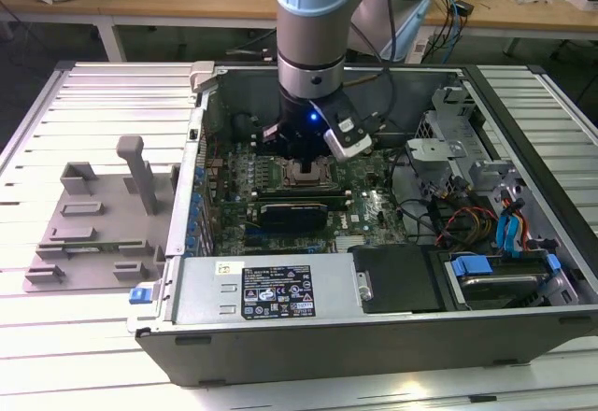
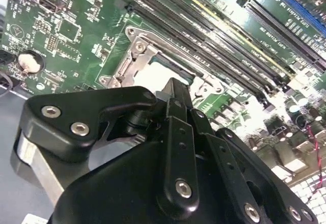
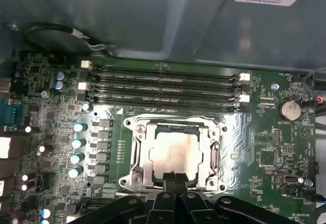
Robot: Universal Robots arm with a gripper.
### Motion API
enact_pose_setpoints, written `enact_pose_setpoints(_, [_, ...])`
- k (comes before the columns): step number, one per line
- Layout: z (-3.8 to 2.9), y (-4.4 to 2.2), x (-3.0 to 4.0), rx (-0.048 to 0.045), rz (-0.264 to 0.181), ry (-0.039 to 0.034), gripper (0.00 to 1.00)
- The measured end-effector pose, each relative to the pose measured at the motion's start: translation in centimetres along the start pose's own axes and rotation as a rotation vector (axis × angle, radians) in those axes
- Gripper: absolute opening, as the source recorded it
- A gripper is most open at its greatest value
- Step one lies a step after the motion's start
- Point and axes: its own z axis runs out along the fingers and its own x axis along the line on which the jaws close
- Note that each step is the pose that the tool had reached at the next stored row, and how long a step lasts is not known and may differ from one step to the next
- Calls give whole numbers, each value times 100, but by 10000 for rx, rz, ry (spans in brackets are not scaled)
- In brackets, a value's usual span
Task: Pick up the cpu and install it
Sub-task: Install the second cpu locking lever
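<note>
The cpu (image 3: 173, 151) lies flat inside the metal socket frame (image 3: 133, 132) on the green motherboard, its silver-grey top facing up. In the second wrist view the cpu (image 2: 153, 75) shows as a pale patch just beyond the black fingers. My gripper (image 3: 174, 178) is shut, its two fingertips pressed together at the cpu's near edge, with nothing visibly between them. Whether the tips touch the chip I cannot tell. In the exterior view the gripper (image 1: 304, 154) hangs straight down inside the open computer case, directly over the socket (image 1: 304, 175).
Memory slots (image 3: 163, 81) run alongside the socket. A black card (image 1: 294, 210) sits below it, and a power supply (image 1: 271, 290) lines the case's near side. Cables and a drive cage (image 1: 467, 177) fill the exterior view's right. A grey fixture plate (image 1: 93, 224) lies outside, left.
</note>
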Motion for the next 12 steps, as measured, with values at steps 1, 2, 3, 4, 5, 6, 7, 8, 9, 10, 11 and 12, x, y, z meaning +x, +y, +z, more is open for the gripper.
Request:
enact_pose_setpoints(1, [10,74,-48,267,-14,17,11])
enact_pose_setpoints(2, [13,88,-74,296,-14,19,11])
enact_pose_setpoints(3, [11,89,-75,297,-13,18,11])
enact_pose_setpoints(4, [-4,92,-76,298,-13,18,11])
enact_pose_setpoints(5, [-5,92,-77,296,-15,17,11])
enact_pose_setpoints(6, [-5,92,-77,296,-15,17,11])
enact_pose_setpoints(7, [-5,92,-77,297,-14,18,11])
enact_pose_setpoints(8, [-6,92,-76,297,-14,18,11])
enact_pose_setpoints(9, [-6,92,-76,297,-14,18,11])
enact_pose_setpoints(10, [-6,92,-76,297,-14,18,11])
enact_pose_setpoints(11, [-6,92,-76,297,-14,18,11])
enact_pose_setpoints(12, [-6,92,-76,298,-14,18,11])
